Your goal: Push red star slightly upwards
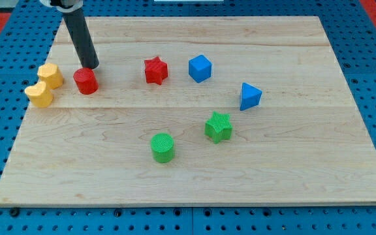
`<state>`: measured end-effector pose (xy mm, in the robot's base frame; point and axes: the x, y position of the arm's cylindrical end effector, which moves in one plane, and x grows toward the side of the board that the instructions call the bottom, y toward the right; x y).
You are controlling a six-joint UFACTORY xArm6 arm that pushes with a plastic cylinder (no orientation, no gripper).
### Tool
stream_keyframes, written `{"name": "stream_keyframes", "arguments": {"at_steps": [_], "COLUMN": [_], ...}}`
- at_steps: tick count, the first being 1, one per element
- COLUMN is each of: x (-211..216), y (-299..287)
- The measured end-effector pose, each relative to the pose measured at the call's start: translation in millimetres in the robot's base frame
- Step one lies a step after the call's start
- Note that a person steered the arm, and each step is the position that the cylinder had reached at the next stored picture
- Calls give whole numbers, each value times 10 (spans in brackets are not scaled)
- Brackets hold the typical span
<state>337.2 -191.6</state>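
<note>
Red star (155, 70): upper middle of board (292, 170), just left of blue cube (200, 68). My tip (92, 66): well left of star, just above red cylinder (85, 81). Claw: none, bare rod. Yellow blocks (44, 85): far left. Green star (219, 126), green cylinder (163, 147): lower middle.

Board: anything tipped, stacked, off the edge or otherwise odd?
Nothing stands out. All eight blocks sit flat on the board, none stacked or over an edge. Only oddity for the task: my tip is beside the red cylinder, well to the view's left of the red star.
</note>
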Motion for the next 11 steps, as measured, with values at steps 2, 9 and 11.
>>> {"name": "stream_keyframes", "arguments": {"at_steps": [2, 9, 11], "x": [-383, 566, 425], "y": [3, 936, 1301]}}
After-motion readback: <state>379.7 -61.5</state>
